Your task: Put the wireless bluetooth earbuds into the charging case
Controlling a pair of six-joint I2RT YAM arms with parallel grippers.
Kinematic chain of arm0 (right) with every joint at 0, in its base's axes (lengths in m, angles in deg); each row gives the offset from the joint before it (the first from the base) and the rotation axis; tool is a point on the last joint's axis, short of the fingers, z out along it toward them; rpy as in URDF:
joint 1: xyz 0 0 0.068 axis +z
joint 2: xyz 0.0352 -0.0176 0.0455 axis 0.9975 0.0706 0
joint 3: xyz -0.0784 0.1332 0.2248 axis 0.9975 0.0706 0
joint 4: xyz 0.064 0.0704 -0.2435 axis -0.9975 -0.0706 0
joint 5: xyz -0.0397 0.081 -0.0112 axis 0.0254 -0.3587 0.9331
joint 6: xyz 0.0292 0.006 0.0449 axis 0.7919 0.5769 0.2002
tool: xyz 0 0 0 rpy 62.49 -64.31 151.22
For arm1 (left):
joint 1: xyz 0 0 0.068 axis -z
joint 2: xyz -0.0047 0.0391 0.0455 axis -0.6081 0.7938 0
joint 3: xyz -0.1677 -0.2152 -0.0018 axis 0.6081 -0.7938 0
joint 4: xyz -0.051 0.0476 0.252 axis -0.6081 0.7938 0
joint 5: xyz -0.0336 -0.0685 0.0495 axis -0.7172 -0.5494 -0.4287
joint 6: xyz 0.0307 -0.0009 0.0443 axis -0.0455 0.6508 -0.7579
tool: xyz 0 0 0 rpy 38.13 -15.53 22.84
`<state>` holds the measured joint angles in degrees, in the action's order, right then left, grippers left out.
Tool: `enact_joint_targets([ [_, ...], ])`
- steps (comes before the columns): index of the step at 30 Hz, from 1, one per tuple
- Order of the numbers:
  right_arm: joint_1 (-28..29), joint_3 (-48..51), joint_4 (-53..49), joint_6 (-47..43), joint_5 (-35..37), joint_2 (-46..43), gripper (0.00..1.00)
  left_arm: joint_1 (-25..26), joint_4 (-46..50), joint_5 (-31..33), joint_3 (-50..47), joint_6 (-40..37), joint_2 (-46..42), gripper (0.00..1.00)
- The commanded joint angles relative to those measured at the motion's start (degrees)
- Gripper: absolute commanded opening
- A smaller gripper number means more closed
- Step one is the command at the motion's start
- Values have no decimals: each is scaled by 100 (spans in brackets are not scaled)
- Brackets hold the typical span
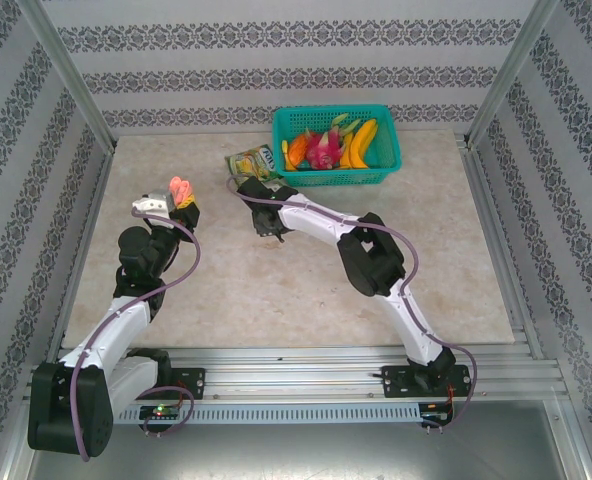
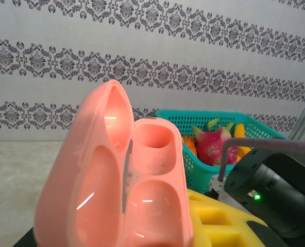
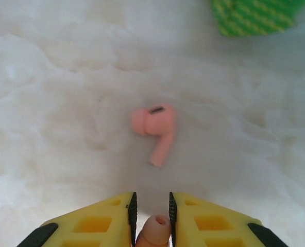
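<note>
While left pincer (image 1: 179,200) clamps pink case (image 2: 116,180) aloft, right pincer (image 3: 151,201), down-pointed, pinches pink earbud (image 3: 153,234).

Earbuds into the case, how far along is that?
Done: pink case open, held up by the left fingers, nothing seated in it yet. In hand: right fingers pinch one pink earbud. Left: seat it, then fetch the second pink earbud lying on the table.

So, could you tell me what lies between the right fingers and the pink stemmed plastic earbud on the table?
Bare pale tabletop, in the right wrist view; the fingers pinch a second pink earbud.
</note>
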<state>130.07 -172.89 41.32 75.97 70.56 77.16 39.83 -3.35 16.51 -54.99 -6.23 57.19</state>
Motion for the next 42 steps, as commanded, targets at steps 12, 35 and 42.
enact_joint_targets([
  [12, -42, 621, 198, 488, 108, -537, 41, -79, -31, -167, 179, 33, -3, 0],
  [35, 64, 1257, 610, 533, -392, -826, 42, -79, -73, -150, 94, 30, -30, 0],
  [42, -79, 1290, 513, 394, -184, -840, 42, -76, -75, -161, 99, 37, -45, 0],
])
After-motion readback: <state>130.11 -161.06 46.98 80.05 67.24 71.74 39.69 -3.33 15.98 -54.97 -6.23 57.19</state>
